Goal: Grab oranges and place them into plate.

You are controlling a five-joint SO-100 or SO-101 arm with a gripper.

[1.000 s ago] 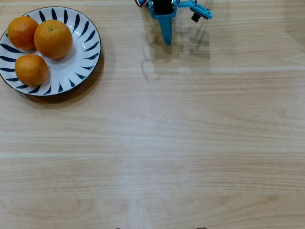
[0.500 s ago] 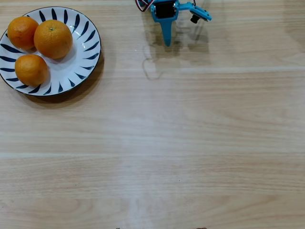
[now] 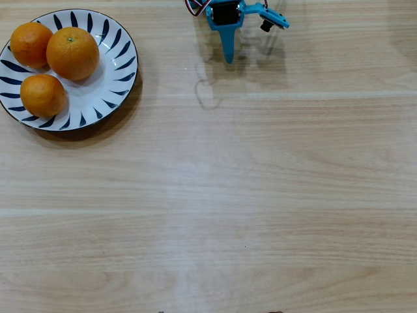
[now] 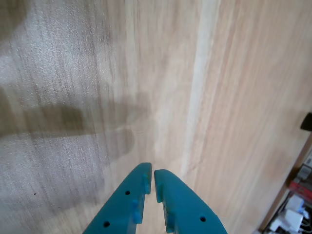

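Observation:
Three oranges lie in the plate [image 3: 111,85] at the top left of the overhead view: one at the back left [image 3: 30,43], a larger one [image 3: 72,53] beside it, and one in front [image 3: 42,95]. The plate is white with dark blue strokes round its rim. My blue gripper [image 3: 228,57] sits at the top centre, well to the right of the plate, shut and holding nothing. In the wrist view the two blue fingertips [image 4: 151,172] nearly touch above bare wood. Plate and oranges do not show in the wrist view.
The light wooden table [image 3: 247,195] fills the overhead view. In the wrist view the table's edge and some clutter [image 4: 295,214] show at the lower right.
The gripper hardly moved in the overhead view between the earliest frame and now. The oranges and the plate have not moved.

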